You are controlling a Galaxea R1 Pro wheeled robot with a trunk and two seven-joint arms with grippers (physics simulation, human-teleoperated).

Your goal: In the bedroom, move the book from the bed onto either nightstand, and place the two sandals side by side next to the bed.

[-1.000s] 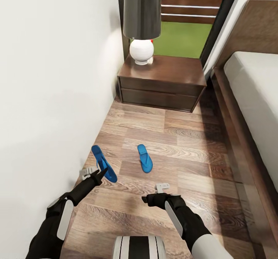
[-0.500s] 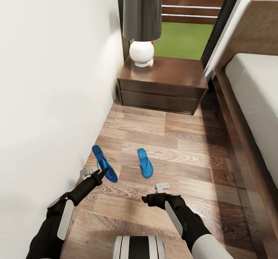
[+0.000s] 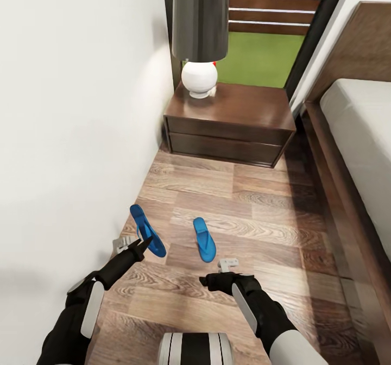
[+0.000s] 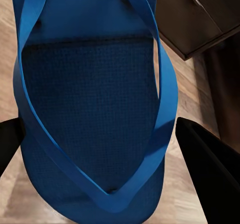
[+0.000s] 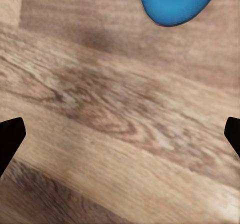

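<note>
Left claw (image 4: 107,134) astride sandal (image 4: 90,99).

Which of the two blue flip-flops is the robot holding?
The flip-flop by the wall: the left tool grips it. The other flip-flop lies free on the floor.

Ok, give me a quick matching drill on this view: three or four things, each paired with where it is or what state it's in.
Things:
1. left claw
2. right claw
3. lamp
4. second sandal

States:
A. stands on the nightstand
B. lies flat on the floor
C. grips a blue sandal
D. open over bare planks

Pairs: 1-C, 2-D, 3-A, 4-B
</note>
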